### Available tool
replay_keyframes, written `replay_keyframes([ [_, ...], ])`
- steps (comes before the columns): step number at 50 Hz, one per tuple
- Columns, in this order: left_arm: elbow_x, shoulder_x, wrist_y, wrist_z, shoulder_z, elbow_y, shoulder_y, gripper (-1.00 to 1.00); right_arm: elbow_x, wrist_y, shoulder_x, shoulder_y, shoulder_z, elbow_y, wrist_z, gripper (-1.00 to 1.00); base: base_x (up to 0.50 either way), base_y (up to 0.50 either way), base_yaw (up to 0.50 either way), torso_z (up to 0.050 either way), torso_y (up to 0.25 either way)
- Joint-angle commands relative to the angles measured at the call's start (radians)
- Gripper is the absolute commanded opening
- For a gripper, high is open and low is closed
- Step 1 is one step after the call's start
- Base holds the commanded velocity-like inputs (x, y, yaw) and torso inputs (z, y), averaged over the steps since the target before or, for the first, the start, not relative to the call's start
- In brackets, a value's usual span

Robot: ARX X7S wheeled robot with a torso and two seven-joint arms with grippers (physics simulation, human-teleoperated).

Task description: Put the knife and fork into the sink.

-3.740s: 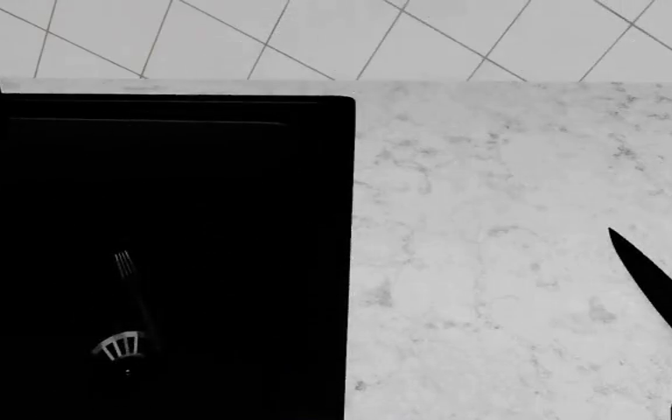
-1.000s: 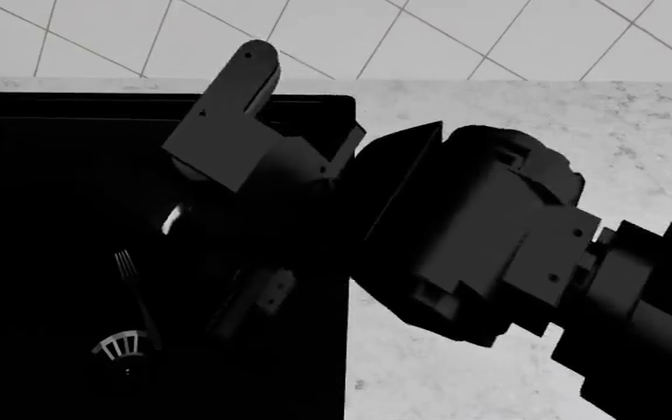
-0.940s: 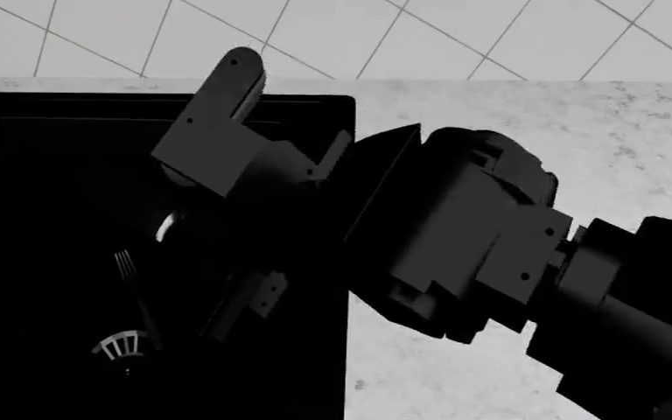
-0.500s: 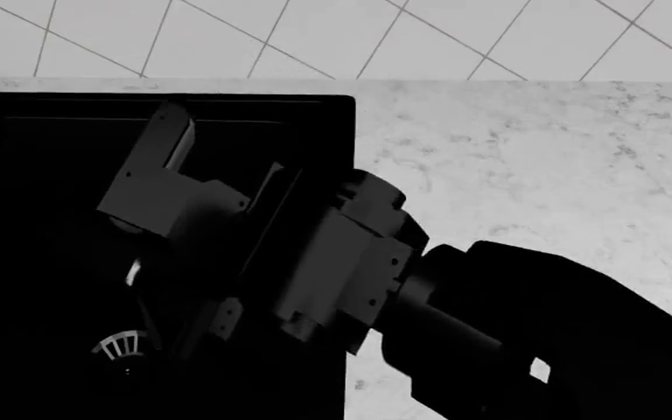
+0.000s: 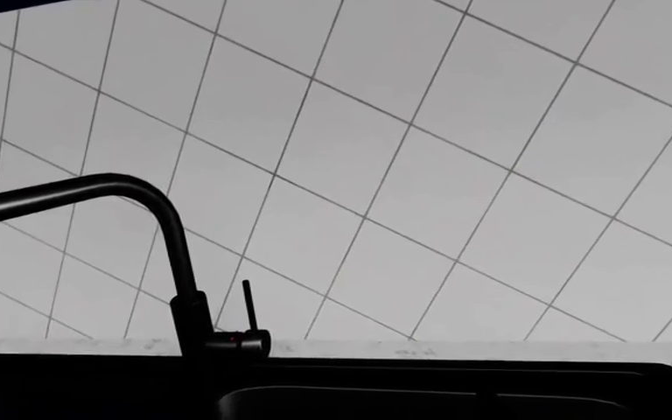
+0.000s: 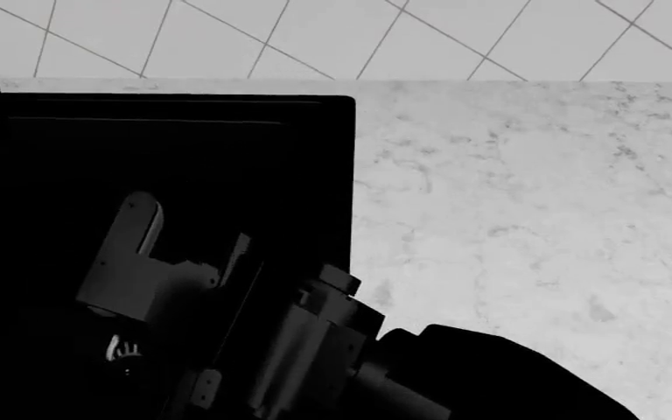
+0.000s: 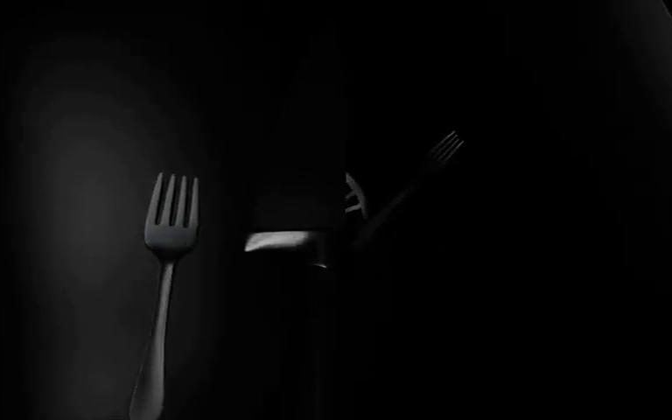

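My right arm [image 6: 312, 350] fills the sink's [image 6: 255, 149] near half; its far half is open. The faucet [image 5: 161, 227] rises behind. The tabletop [image 6: 523, 201] lies bare.

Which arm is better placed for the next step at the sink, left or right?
Right. Its tool is down inside the sink, its camera close above a fork there. The left wrist camera sees mostly the faucet and wall tiles, with the sink's far edge below.

No readable text, labels, brands, numbers or signs in any view; wall tiles [image 5: 430, 175] plain; marble counter [image 6: 523, 219] unmarked; sink [image 6: 172, 149] and faucet [image 5: 172, 254] bear no lettering.
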Motion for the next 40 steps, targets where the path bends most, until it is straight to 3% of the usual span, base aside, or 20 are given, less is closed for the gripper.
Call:
replay_keyframes([
  [1,-0.004,-0.002,-0.001,-0.004,-0.002,0.002,0.004,1.0,-0.037,0.001,-0.017,-0.081,-0.002,-0.004,-0.012,-1.0,0.0,0.0,0.0,0.0,0.0],
  [2,-0.004,-0.001,0.0,-0.004,-0.003,0.001,0.004,1.0,-0.024,0.015,-0.017,-0.078,-0.001,-0.001,-0.006,-1.0,0.0,0.0,0.0,0.0,0.0],
  [3,-0.005,-0.001,0.003,-0.005,-0.003,-0.002,0.004,1.0,-0.007,0.011,-0.017,-0.073,0.001,-0.001,0.008,1.0,0.0,0.0,0.0,0.0,0.0],
  [23,-0.01,-0.01,-0.018,-0.008,0.001,0.012,-0.003,1.0,0.21,-0.121,-0.009,0.145,0.031,0.16,0.008,1.0,0.0,0.0,0.0,0.0,0.0],
  [40,-0.018,-0.01,-0.015,-0.012,-0.007,0.017,0.006,1.0,0.395,-0.07,0.413,0.192,0.23,-0.314,0.321,1.0,0.0,0.0,0.0,0.0,0.0],
])
